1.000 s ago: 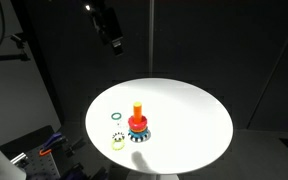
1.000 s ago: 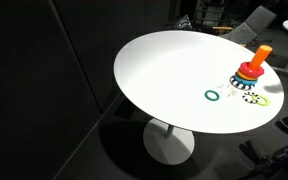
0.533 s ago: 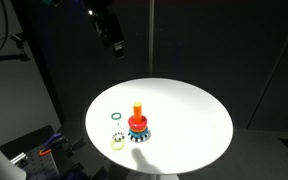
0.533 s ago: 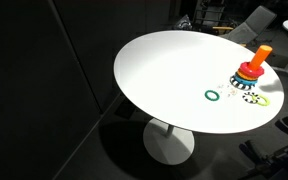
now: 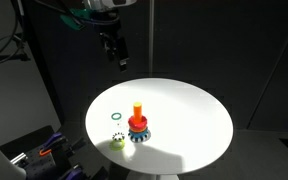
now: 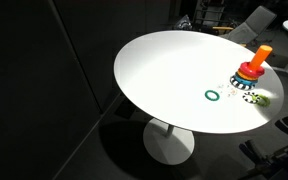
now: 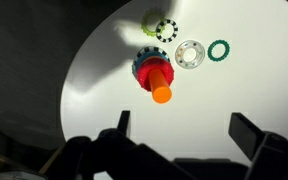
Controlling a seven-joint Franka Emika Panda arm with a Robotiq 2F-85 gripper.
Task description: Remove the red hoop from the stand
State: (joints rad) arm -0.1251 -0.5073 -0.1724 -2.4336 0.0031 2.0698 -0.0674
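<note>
The stand is an orange-yellow peg [image 5: 137, 107] on a black-and-white toothed base, on the round white table [image 5: 189, 115]. The red hoop [image 5: 138, 124] sits high around the peg, just below its orange top; it also shows in the other exterior view [image 6: 249, 72] and in the wrist view [image 7: 146, 68], with the peg top [image 7: 161, 92] pointing at the camera. My gripper [image 5: 121, 60] hangs high above the far left part of the table, open and empty. In the wrist view its fingers [image 7: 187, 128] are spread wide, well apart from the stand.
A thin dark-green ring [image 5: 116, 115] [image 7: 219, 49] lies on the table near the stand. A pale ring [image 7: 189, 53], a dark toothed ring [image 7: 165, 29] and a yellow ring [image 5: 117, 142] lie close by. The table edge [image 6: 124, 90] drops to a dark floor.
My gripper has come lower and a little to the right above the table. A shadow now falls over the yellow ring. The rings and the stand have not moved.
</note>
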